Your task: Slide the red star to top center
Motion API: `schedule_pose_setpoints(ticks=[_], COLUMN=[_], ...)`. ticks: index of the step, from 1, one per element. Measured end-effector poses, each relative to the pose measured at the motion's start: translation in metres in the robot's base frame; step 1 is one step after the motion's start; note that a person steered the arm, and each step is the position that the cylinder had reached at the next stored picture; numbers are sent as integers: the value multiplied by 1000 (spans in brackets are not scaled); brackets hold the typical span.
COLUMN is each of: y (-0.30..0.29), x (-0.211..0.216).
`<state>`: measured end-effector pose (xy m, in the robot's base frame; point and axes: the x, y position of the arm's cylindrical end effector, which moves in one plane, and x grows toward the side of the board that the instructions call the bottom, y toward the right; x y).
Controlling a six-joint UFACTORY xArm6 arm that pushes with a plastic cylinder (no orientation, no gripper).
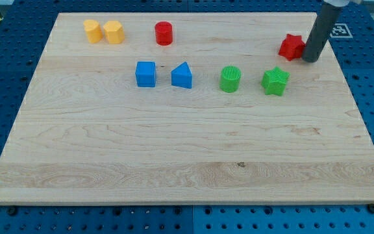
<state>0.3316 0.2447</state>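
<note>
Table, left to right: two yellow blocks near top-left corner; blue cube; red cylinder by top edge; blue triangle; green cylinder; green star; red star near top-right corner, my tip touching its right side. No hand fitted, only the rod.

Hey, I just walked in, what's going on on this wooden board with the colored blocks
My tip sits right against the red star, on the star's right in the view, near the board's top right. The star is not yet at top center. A red cylinder and two yellow blocks lie along the top, with a blue cube, blue triangular block, green cylinder and green star in a row below.
</note>
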Motion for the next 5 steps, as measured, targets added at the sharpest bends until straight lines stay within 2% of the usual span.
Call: schedule_pose_setpoints(ticks=[3, 5], y=[-10, -28], x=[-36, -32])
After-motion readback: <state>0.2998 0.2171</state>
